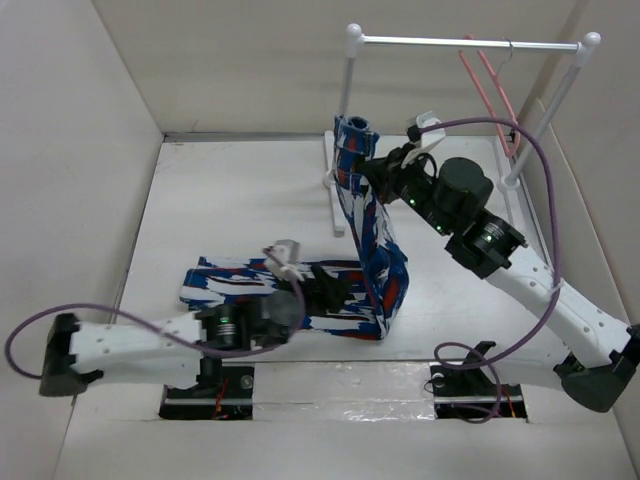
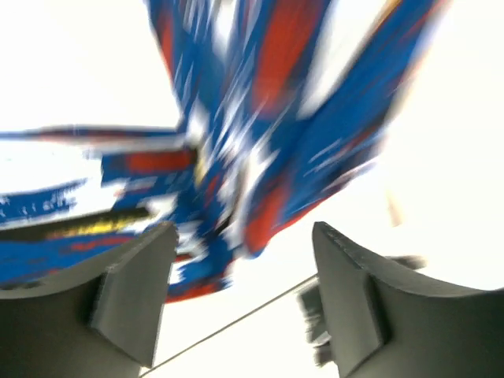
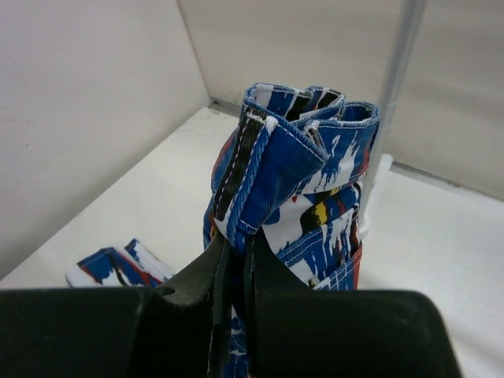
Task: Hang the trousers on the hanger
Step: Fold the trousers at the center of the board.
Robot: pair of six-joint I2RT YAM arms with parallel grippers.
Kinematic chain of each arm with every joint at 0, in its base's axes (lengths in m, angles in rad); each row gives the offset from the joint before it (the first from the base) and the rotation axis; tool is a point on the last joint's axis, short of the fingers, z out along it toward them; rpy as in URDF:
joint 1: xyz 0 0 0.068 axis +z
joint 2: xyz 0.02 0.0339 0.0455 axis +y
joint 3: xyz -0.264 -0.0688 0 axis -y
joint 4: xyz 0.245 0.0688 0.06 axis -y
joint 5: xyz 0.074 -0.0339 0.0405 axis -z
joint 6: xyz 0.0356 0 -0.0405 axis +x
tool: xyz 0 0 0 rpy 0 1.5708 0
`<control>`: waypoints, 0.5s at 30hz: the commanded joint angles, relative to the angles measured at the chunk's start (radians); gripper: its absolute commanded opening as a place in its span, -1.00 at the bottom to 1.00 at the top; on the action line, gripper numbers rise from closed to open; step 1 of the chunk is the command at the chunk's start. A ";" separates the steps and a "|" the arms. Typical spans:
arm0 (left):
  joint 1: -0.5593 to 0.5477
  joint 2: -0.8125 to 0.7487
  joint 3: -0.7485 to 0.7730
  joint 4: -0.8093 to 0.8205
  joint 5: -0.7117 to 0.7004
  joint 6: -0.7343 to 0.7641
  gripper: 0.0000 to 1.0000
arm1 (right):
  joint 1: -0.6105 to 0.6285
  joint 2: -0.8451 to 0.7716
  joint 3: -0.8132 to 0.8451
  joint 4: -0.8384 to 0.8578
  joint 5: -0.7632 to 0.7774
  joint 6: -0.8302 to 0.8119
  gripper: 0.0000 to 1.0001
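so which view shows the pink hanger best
Top external: the pink hanger hangs from the rack's silver rail at the far right. Neither wrist view shows it; the left wrist sees blurred trousers, the right wrist the trousers' bunched end and a rack post.

The right gripper (image 1: 366,170) holds the trousers (image 1: 378,250) up; the hanger (image 1: 498,88) hangs on the rail (image 1: 440,42).
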 commanded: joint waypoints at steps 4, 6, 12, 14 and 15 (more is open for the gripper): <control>-0.001 -0.487 0.025 -0.339 -0.217 -0.024 -0.06 | 0.122 0.124 0.136 0.176 -0.008 -0.018 -1.00; -0.001 -0.564 0.089 -0.459 -0.270 -0.042 -0.24 | 0.162 0.173 0.164 0.188 0.000 -0.032 -1.00; -0.001 -0.752 0.239 -0.637 -0.379 -0.050 -0.64 | 0.310 0.434 0.287 0.251 -0.007 -0.041 -1.00; -0.001 -0.782 0.287 -0.643 -0.393 -0.010 -0.64 | 0.362 0.519 0.331 0.270 -0.026 -0.041 -1.00; -0.001 -0.785 0.302 -0.642 -0.407 0.003 -0.64 | 0.380 0.619 0.392 0.270 -0.039 -0.038 -1.00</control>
